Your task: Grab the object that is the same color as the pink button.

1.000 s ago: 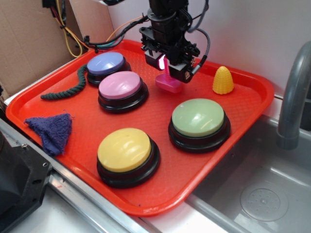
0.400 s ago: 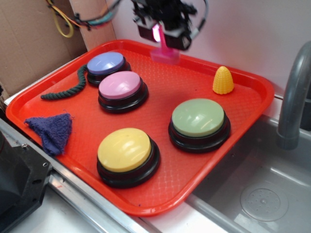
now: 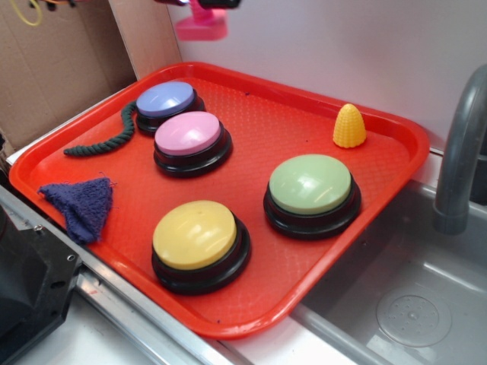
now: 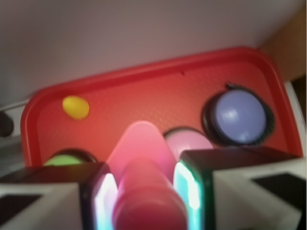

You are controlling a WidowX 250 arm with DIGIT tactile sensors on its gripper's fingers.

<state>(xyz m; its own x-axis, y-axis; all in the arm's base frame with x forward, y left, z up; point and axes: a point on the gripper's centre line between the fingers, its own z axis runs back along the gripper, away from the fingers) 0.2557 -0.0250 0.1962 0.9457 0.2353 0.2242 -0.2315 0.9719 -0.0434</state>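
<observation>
Pink plastic is now hanging high above the back edge of the red tray [image 3: 251, 304]: the little toy bolt [image 3: 202, 27], which a second ago was sitting on the tray beside the pink button [image 3: 188, 134], is being carried up and away, almost out of the top of the outside view. The tool [image 4: 143, 199] is clenched on the bolt's ribbed post, its two lit fingers [image 4: 103, 201] pressing each side in the wrist view, with the flat triangular base pointing down toward the tray. That is looking like a finished grab, since the bolt is matching the button's colour and is clear of the tray. The bolt is appearing glossy, rigid and small beside the buttons, brighter pink than the pale dome. The yellow cone [image 3: 349, 126] is sitting untouched
</observation>
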